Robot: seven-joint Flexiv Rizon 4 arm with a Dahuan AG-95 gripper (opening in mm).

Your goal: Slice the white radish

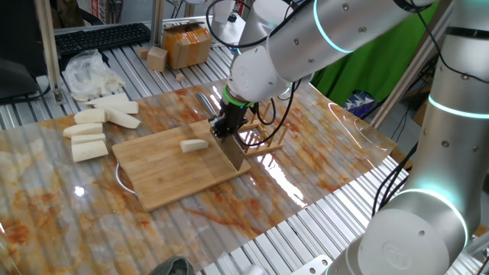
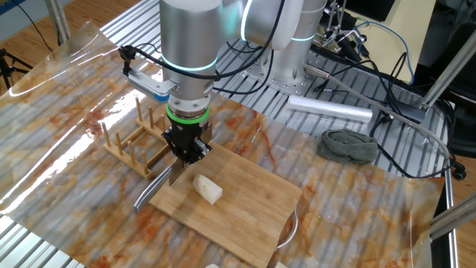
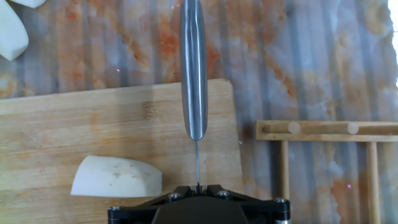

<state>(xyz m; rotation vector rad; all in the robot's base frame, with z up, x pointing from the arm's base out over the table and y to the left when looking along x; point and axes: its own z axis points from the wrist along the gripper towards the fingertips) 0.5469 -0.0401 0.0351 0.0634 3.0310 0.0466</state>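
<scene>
My gripper (image 1: pixel 227 128) points straight down over one end of the cutting board (image 1: pixel 164 179), and my jaws are clenched on a knife (image 3: pixel 194 74). In my hand view its blade shows edge-on as a thin line rising out from between my fingers, and the steel handle runs straight up the picture, away from me, past the board's edge and over the plastic-covered table (image 1: pixel 46 206). In the other fixed view the knife (image 2: pixel 160 186) slants down to the left of my fingers with its handle low beside the board (image 2: pixel 245 205).

The white radish (image 1: pixel 194 145) lies flat on the board, apart from the knife and touching nothing else. It is 1 short stick. In my hand view the radish (image 3: pixel 116 177) sits just left of the blade line, its long axis across the picture, roughly square to the knife, with the blunter end pointing left and the narrower rounded end toward the blade.

A wooden rack (image 3: pixel 323 146) stands just beside the board on the other side of the knife. Several bigger radish sticks (image 1: pixel 95 126) lie well apart from the board on the table, near a white plastic bag (image 1: pixel 88 72).
</scene>
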